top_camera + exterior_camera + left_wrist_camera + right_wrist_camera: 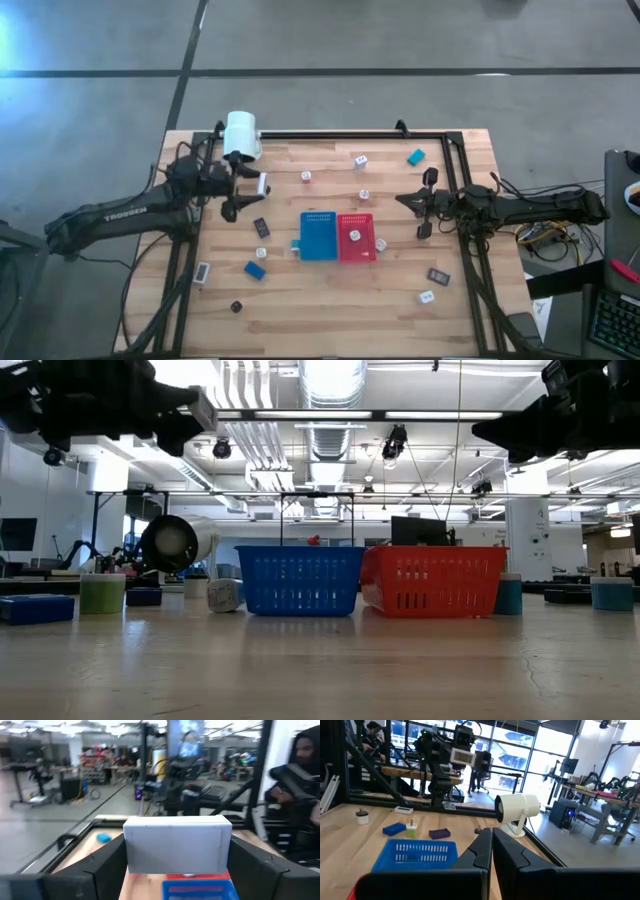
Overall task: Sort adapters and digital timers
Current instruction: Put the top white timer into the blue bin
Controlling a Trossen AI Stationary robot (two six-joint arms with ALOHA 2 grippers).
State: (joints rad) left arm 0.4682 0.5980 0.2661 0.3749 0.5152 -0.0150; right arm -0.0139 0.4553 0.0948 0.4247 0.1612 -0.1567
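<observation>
One word, "TROSSEN", marks the left arm [120, 212] in white.

Nine adapters [355, 236], six timers [255, 270]

Left tool [262, 186] holds white timer [177, 844]; blue basket [318, 236], red basket [356, 237]; teal timer [416, 157], probably.

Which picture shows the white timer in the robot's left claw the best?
The left wrist view: the white timer fills the middle, clamped between the left claw's fingers. The high view shows it tiny. The right wrist view shows its screen face from afar. The low view shows only an edge.
</observation>
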